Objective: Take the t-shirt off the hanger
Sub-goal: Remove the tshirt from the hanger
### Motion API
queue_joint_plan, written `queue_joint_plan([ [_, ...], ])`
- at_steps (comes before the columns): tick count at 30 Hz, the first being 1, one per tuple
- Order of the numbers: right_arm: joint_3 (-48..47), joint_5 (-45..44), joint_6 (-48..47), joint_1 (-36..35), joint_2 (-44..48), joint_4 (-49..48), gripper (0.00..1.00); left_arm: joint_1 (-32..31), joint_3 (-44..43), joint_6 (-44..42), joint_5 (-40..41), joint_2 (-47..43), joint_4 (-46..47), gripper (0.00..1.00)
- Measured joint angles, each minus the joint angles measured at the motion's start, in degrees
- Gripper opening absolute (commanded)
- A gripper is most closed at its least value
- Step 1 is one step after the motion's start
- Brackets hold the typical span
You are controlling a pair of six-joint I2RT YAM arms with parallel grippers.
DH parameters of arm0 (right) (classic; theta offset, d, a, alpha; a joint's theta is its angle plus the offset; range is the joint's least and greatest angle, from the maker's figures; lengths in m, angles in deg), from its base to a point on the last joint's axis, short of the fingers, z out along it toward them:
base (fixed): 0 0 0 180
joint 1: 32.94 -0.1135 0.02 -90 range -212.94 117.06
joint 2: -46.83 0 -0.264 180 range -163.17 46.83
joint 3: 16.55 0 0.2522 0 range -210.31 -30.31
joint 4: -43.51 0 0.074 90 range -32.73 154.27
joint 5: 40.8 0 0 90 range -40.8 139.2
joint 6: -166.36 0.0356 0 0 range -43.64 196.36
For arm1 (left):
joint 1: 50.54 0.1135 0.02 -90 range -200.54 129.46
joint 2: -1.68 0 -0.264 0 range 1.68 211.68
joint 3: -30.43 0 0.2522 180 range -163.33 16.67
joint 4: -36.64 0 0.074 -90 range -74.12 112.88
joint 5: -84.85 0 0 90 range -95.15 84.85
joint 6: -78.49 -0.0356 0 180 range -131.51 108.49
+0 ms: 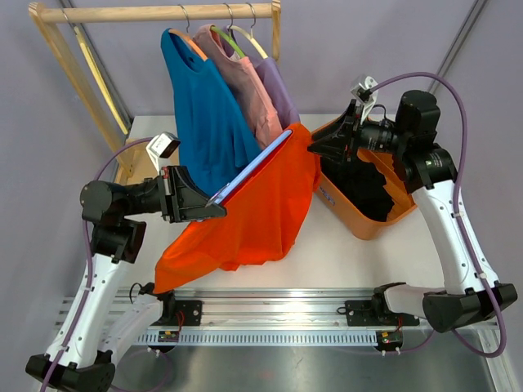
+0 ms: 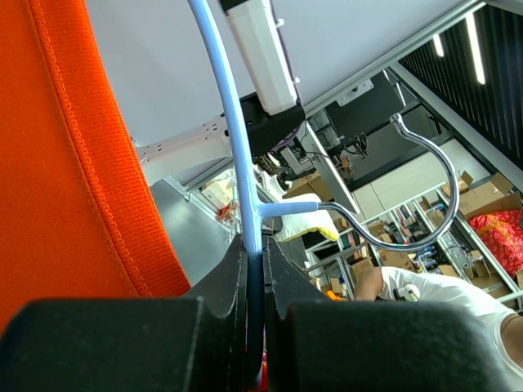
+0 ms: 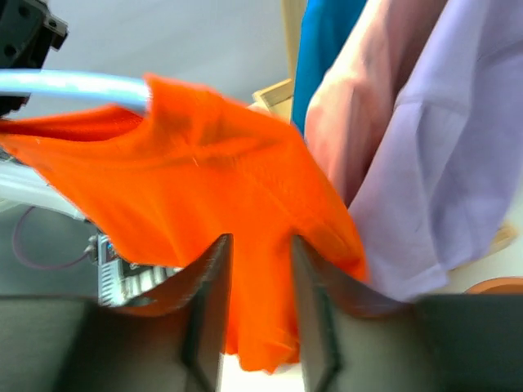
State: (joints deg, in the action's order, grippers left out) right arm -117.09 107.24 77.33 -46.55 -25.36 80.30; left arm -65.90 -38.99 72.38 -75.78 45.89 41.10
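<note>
RISK: we judge the orange t-shirt (image 1: 253,214), draped mid-frame in the top view, may snag on the upper-right end of the hanger (image 1: 255,167) if our pull runs off its line | left claw (image 2: 255,282): clamped on the hanger beside its hook | right claw (image 3: 259,247): jaws partly apart, shirt cloth in the gap, nothing visibly pinched

The t-shirt (image 1: 253,204) is plain bright orange, with matching orange stitching along its hem. The hanger (image 1: 260,158) under it is pale blue with a silver metal hook (image 2: 425,196). On the light wooden rack (image 1: 155,12) hang a teal-blue shirt (image 1: 204,122), a dusty pink shirt (image 1: 253,106) and a lavender shirt (image 1: 282,98). The bin (image 1: 359,227) is orange and holds black cloth (image 1: 372,188). The table (image 1: 351,261) is white.
</note>
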Motion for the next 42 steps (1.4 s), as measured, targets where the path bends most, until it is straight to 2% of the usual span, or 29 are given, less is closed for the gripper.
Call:
queue_joint_plan([
  [2,-2.27,-1.55,-2.56,0.00,-0.09,1.55,0.55,0.00,0.04,-0.85,0.20,-0.17,-1.66,0.00],
  [6,-5.70,-1.86,-6.54,0.00,-0.63,5.38,0.72,0.00,0.55,-1.66,0.39,-0.85,-3.06,0.00],
  [16,-8.61,-4.68,-8.96,-2.84,-8.15,7.45,0.76,-0.11,1.07,-0.31,0.39,-1.09,-1.68,0.00],
  [19,-10.05,-6.49,-10.03,-5.11,-10.75,8.70,0.66,-0.17,1.07,0.46,0.39,-1.09,-0.98,0.00],
  [20,-10.47,-6.73,-10.40,-5.86,-11.30,9.16,0.43,-0.17,1.07,0.61,0.42,-1.09,-0.81,0.00],
  [22,-11.19,-7.61,-11.28,-6.93,-11.78,9.97,0.14,-0.17,1.07,0.85,0.48,-1.09,-0.57,0.00],
  [24,-12.11,-8.24,-11.82,-7.50,-11.89,10.71,0.00,-0.17,1.07,0.98,0.79,-1.09,-0.61,0.00],
  [29,-13.70,-13.16,-12.81,-7.28,-11.17,12.48,0.00,-0.17,1.07,-1.75,1.40,-1.75,-3.82,0.00],
  [32,-13.99,-14.84,-10.97,-4.55,-10.47,12.87,0.00,-0.17,1.07,-3.74,1.70,-2.08,-6.10,0.00],
  [37,-15.21,-11.06,-4.13,4.55,-10.54,14.34,0.00,-0.24,1.07,-6.14,4.87,-1.60,-6.69,0.00],
  [42,-15.21,-8.72,0.31,5.86,-12.07,15.89,0.00,-0.48,1.05,-5.66,5.33,-0.94,-6.10,0.00],
])
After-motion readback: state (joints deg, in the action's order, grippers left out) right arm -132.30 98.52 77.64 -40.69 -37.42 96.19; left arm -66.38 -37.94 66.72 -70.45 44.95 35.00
